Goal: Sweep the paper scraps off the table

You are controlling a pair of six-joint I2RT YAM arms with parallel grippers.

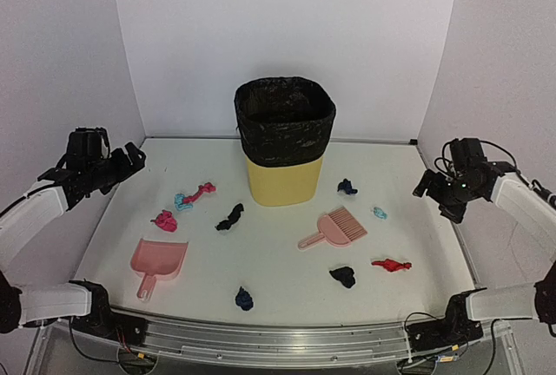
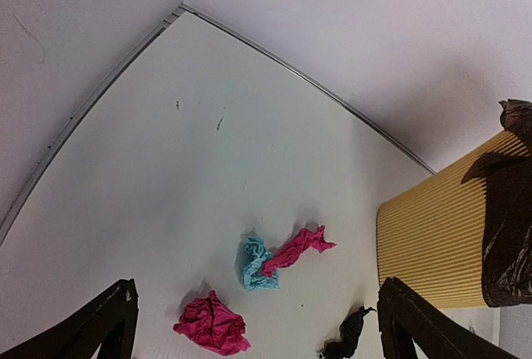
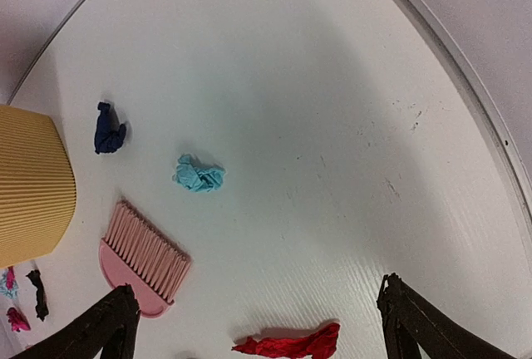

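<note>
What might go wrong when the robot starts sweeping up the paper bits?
The navy scrap lies near the front edge of the table, so a clumsy sweep might push it off. The pink brush lies close to the yellow bin, so the right gripper might bump the bin while grabbing it.

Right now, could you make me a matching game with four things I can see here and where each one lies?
Things
1. dustpan
2. brush
3. bin
4. red paper scrap

Places
A. back middle of the table
B. front right, a little beyond the brush towards the right edge
C. front left
D. right of middle, nearer the front than the bin

Pairs: 1-C, 2-D, 3-A, 4-B
</note>
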